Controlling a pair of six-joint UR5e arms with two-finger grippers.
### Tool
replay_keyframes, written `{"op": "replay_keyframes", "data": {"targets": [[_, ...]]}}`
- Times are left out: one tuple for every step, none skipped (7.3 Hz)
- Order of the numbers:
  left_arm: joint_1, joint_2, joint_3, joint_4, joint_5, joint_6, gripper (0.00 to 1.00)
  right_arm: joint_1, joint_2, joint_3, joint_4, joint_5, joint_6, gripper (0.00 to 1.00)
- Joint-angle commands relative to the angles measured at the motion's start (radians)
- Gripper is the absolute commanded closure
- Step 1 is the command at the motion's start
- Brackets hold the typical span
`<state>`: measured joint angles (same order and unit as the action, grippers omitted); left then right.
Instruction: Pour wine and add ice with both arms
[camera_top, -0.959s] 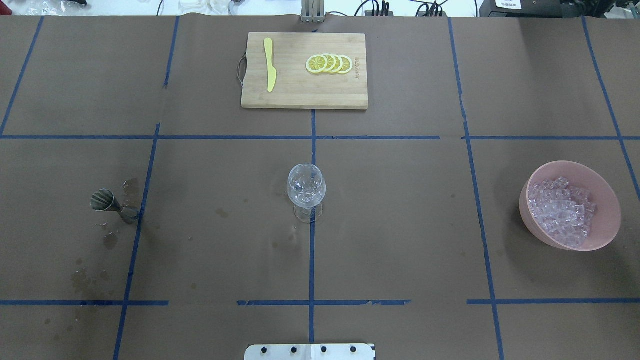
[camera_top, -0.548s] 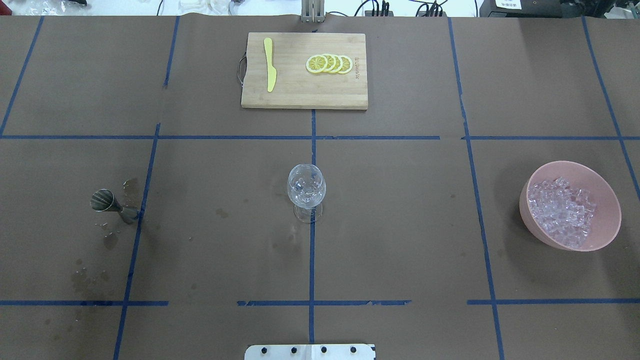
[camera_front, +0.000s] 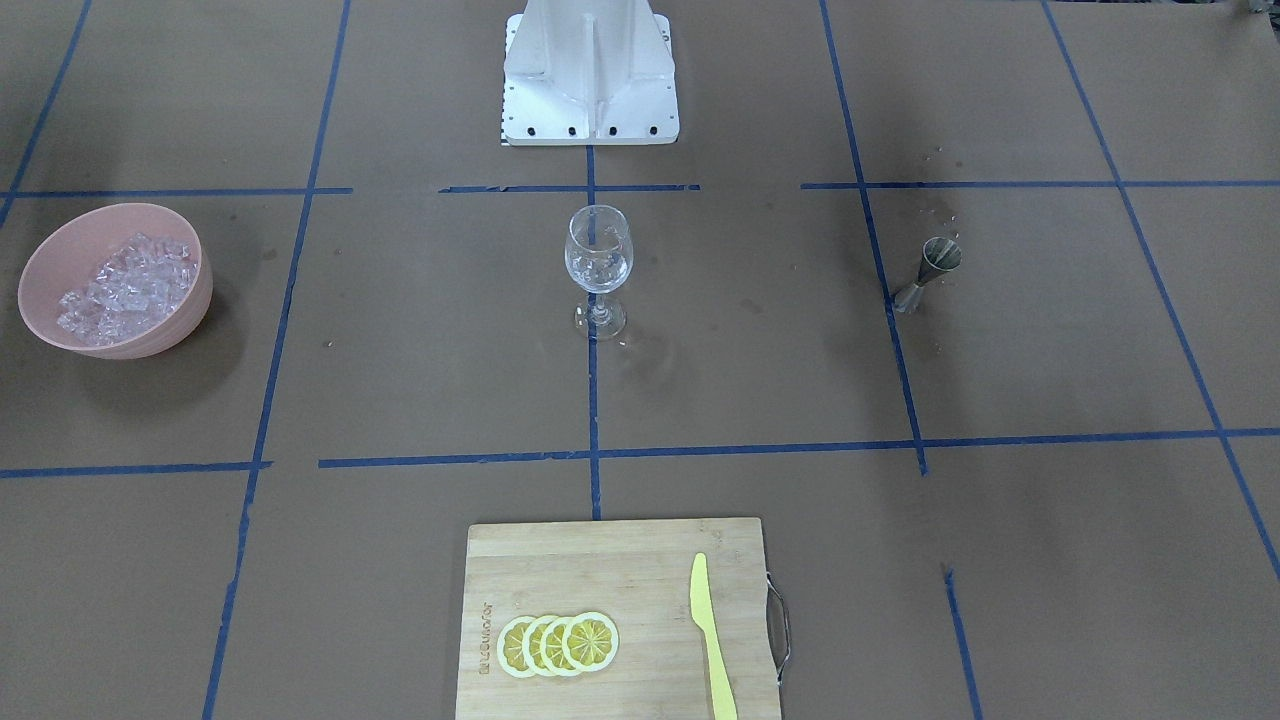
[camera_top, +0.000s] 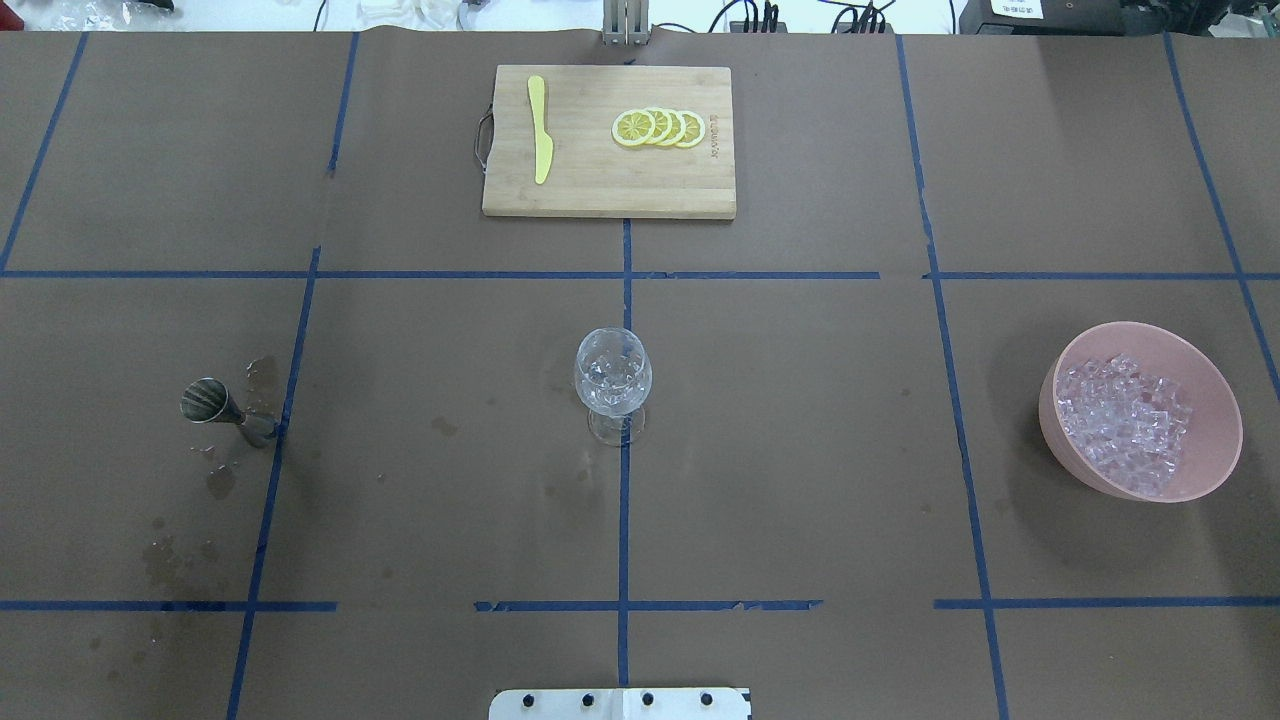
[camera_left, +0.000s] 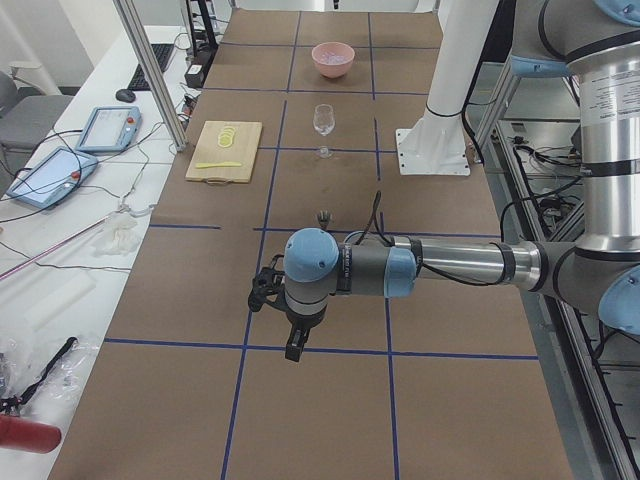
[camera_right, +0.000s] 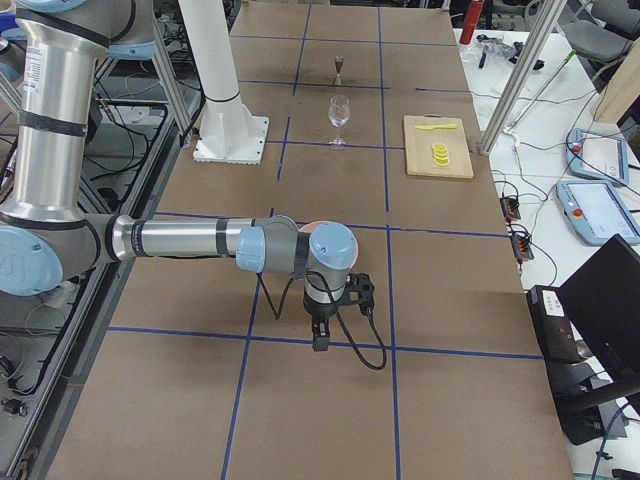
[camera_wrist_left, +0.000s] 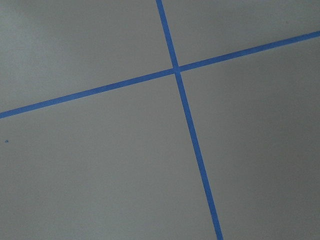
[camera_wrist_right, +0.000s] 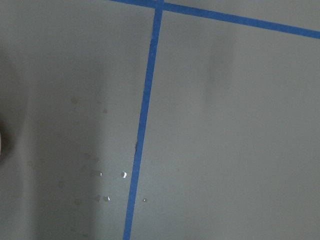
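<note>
A clear stemmed wine glass (camera_top: 612, 378) stands at the table's middle, with glinting chunks in its bowl; it also shows in the front view (camera_front: 598, 256). The ice (camera_top: 1125, 425) is heaped in a pink bowl (camera_top: 1218, 400) at the right. A metal jigger (camera_top: 213, 404) stands at the left among wet stains. Neither arm shows in the overhead or front views. In the left side view my left gripper (camera_left: 293, 348) hangs over bare table, far from the glass. In the right side view my right gripper (camera_right: 320, 340) hangs likewise. I cannot tell whether either is open or shut.
A bamboo cutting board (camera_top: 600, 185) at the far middle carries a yellow knife (camera_top: 540, 128) and several lemon slices (camera_top: 660, 128). The white base block (camera_front: 590, 70) stands at the robot's edge. Blue tape lines cross the brown table cover.
</note>
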<state>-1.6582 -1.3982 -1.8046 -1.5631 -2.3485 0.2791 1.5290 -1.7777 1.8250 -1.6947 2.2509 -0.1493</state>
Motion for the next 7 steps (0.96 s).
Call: {"op": "replay_keyframes", "data": {"targets": [[0.002, -0.004, -0.002, 0.0, 0.0, 0.0, 0.0, 0.013, -0.006, 0.0, 0.001, 0.022, -0.003, 0.0], [0.0, -0.004, -0.009, 0.0, 0.0, -0.001, 0.0, 0.013, -0.008, -0.001, 0.001, 0.023, -0.003, 0.0], [0.0, -0.004, -0.013, 0.0, 0.0, -0.001, 0.0, 0.014, -0.008, -0.001, 0.0, 0.023, 0.0, 0.0], [0.002, -0.004, -0.016, 0.0, 0.0, -0.001, 0.0, 0.014, -0.008, -0.003, 0.0, 0.021, 0.002, 0.0], [0.0, -0.007, -0.016, -0.002, 0.0, 0.0, 0.0, 0.014, -0.006, -0.004, 0.0, 0.021, 0.004, 0.0], [0.0, -0.007, -0.024, -0.002, 0.0, -0.001, 0.0, 0.014, -0.008, -0.006, 0.0, 0.022, 0.004, 0.0], [0.0, -0.007, -0.027, 0.0, 0.0, -0.001, 0.0, 0.013, -0.008, -0.006, 0.0, 0.023, 0.005, 0.0]]}}
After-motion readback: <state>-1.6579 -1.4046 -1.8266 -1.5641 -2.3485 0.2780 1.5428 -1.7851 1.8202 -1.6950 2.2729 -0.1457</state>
